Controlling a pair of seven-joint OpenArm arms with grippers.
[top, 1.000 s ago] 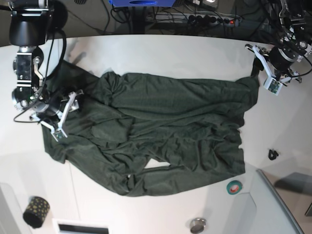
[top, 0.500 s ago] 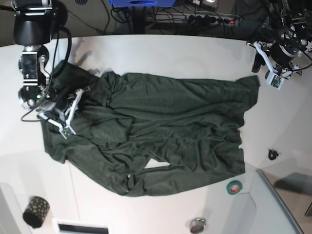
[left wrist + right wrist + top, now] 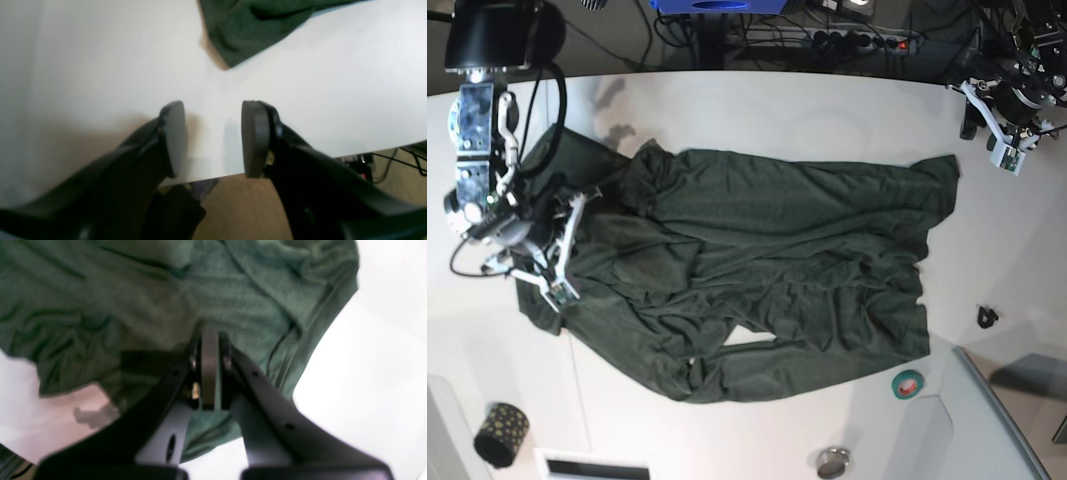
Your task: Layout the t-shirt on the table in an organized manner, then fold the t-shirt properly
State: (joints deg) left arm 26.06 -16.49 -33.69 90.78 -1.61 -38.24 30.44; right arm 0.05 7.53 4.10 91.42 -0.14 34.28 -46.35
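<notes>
The dark green t-shirt (image 3: pixel 757 270) is lying rumpled across the white bench (image 3: pixel 777 105), cables trailing behind. The right end effector (image 3: pixel 209 350) is closed on nothing above its fabric near one edge; the left end effector (image 3: pixel 213 138) is hanging spread over bare bench, apart from the cloth's corner.

We list by colour. T-shirt (image 3: pixel 767 270): plain dark green, unprinted, under and beyond the right gripper (image 3: pixel 209 340). Table (image 3: pixel 827 110): smooth white, beneath the left gripper (image 3: pixel 213 136). Both grippers: black arms, grey pads (image 3: pixel 253 136). Tape roll (image 3: pixel 908 383): teal with a red centre. Small cylinder (image 3: pixel 501 434): black, dotted yellow.
</notes>
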